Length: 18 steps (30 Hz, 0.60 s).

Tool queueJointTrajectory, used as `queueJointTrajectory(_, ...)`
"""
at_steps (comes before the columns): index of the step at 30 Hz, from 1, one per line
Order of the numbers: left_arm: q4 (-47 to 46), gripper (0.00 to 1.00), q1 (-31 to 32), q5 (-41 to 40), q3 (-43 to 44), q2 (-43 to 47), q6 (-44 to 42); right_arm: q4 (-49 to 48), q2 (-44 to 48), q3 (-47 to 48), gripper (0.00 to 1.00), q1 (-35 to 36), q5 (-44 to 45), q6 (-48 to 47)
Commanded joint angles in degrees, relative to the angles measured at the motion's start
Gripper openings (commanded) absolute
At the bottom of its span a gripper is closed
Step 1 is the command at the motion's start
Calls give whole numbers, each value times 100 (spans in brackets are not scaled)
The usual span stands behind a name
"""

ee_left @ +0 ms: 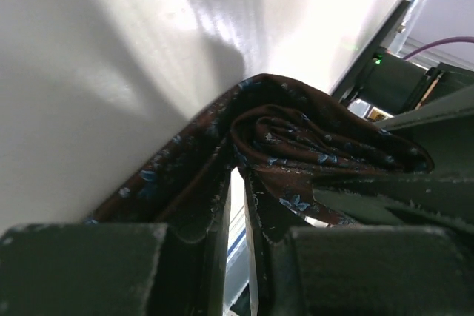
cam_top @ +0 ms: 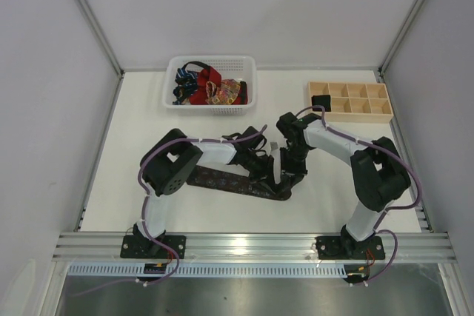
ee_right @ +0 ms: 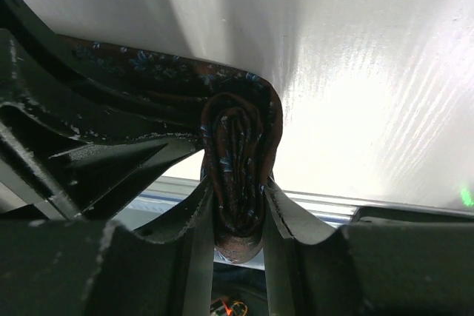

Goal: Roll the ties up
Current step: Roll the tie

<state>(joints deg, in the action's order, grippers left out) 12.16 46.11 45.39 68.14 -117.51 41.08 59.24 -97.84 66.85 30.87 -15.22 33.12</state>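
A dark brown tie [cam_top: 222, 180] with small blue flowers lies flat on the white table, its right end wound into a roll [ee_right: 235, 146]. My right gripper [ee_right: 237, 183] is shut on that roll and squeezes it from both sides. My left gripper [ee_left: 238, 172] is nearly shut, its tips pinching the tie's fabric [ee_left: 296, 138] right next to the roll, with a thin slit of light between the fingers lower down. In the top view the left gripper [cam_top: 261, 166] and right gripper [cam_top: 285, 172] meet over the tie's right end. More ties, red, blue and orange-patterned, lie bundled [cam_top: 207, 88].
The white mesh basket [cam_top: 246, 64] holding the bundled ties stands at the back centre. A pale wooden tray [cam_top: 355, 109] with square compartments sits at the back right, a dark roll [cam_top: 321, 101] in its near-left cell. A metal rail [cam_top: 252, 243] runs along the near edge.
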Motion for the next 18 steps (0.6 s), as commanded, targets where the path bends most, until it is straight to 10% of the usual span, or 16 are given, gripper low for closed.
queueJointTrajectory(1,-74,18,30,-117,-73,264,-100,201,-182,381,22,252,195,290)
queueJointTrajectory(18,383,19,-391,-838,-634,1046,-548,439,-806,918,27,991,1003,1494)
